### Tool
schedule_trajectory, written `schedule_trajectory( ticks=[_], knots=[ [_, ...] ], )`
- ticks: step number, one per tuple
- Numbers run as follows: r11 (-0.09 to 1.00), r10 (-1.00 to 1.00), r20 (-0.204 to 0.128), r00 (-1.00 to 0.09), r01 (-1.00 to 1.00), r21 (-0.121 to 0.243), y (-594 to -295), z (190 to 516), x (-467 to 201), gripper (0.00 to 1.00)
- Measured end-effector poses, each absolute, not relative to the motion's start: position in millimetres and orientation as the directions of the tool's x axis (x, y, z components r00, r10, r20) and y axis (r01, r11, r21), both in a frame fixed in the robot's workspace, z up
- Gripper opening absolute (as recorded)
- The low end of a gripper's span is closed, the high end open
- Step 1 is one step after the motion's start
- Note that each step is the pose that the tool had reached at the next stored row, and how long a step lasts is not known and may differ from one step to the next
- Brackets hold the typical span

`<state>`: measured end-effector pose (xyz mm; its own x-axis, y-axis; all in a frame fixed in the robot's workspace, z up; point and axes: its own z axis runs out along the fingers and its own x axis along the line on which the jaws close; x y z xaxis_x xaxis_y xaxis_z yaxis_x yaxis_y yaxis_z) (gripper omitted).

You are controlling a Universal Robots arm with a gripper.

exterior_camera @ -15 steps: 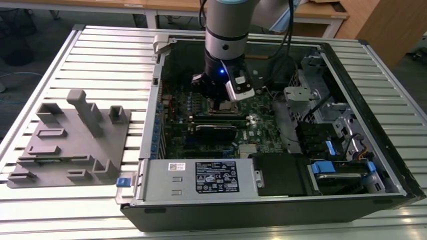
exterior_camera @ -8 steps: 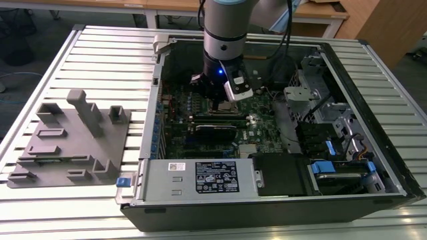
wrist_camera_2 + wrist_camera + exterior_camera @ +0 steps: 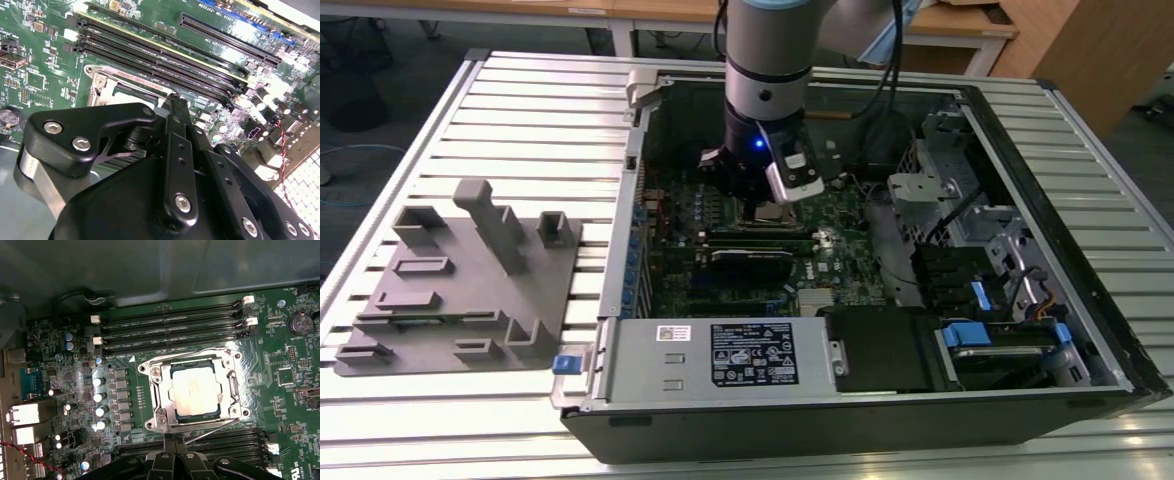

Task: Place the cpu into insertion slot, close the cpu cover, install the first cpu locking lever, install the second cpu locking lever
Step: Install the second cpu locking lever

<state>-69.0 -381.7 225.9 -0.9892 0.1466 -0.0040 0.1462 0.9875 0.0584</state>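
An open computer case (image 3: pixel 854 400) is seen lying on the slatted bench (image 3: pixel 520 110), its green circuit board (image 3: pixel 280 405) exposed so the arm can work from above. The cpu (image 3: pixel 194 394) is seated in the insertion slot (image 3: pixel 226 401), near the middle of the board between the two banks of memory slots (image 3: pixel 170 330). The cpu cover (image 3: pixel 161 390) appears lowered around the chip, and a thin locking lever (image 3: pixel 210 430) is seen angled beside the slot, apparently not yet latched. The gripper (image 3: pixel 172 460) is held low at the slot's edge, next to that lever; it is clenched, with nothing held.
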Motion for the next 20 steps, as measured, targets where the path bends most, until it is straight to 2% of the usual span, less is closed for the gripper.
schedule_trajectory(
  ticks=[20],
  knots=[
    [0.988,0.147,-0.004,-0.989,0.146,0.057,-381.8,219.3,-70.4,0.11]
  ],
)
